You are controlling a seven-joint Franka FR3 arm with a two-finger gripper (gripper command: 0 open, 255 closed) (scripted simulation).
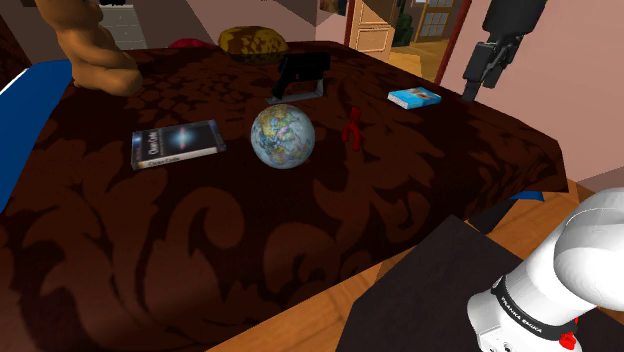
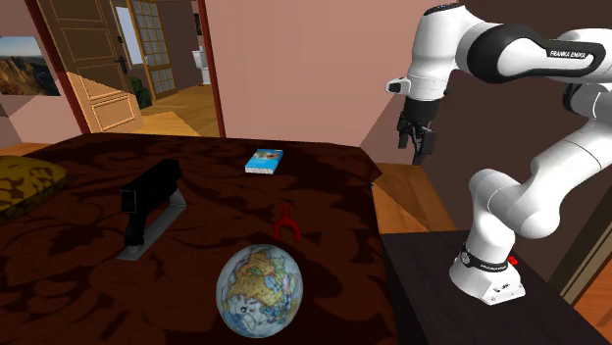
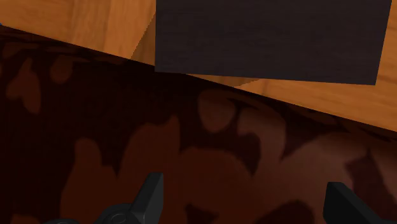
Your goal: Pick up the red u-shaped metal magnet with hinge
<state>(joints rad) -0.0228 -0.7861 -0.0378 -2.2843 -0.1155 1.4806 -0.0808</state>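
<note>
The second exterior view shows the white arm bent up high, with its gripper (image 2: 420, 147) pointing down over the edge of the brown patterned cover (image 2: 88, 245) — fingers spread apart, holding nothing. The red magnet (image 2: 285, 223) lies on the cover, well apart from the gripper and just beside the globe (image 2: 260, 291). Nothing stands between gripper and magnet. A small blue book (image 2: 263, 161) lies near the far edge — a black thing on a grey base (image 2: 150, 206) stands off to the view's left.

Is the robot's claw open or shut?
Open: the gripper has its two black fingers standing far apart, with nothing between them.
</note>
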